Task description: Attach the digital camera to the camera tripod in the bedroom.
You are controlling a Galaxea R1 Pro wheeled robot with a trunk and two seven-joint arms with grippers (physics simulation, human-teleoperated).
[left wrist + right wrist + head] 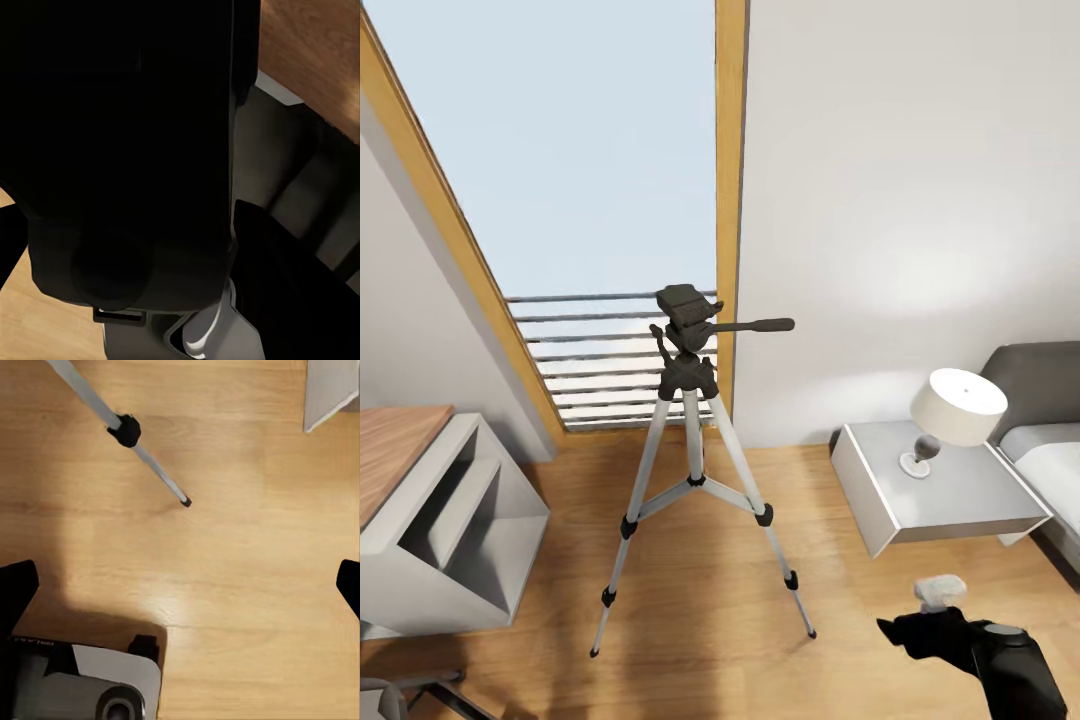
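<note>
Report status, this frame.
Right end effector open, empty, over floor. Left: cannot tell, view dark. Camera tripod upright by window, head bare. Nothing blocking it.

Right arm (1000, 655): glossy black casing, black end effector (940, 592); white-grey base shell.

Tripod (695, 470) with silver-white legs, black joints, feet and head, light wood floor (710, 580), honey-wood window frame (730, 200), pale blue sky, grey walls, white desk (450, 540) with wood top, grey bedside table (950, 495), white lamp (957, 408)
</note>
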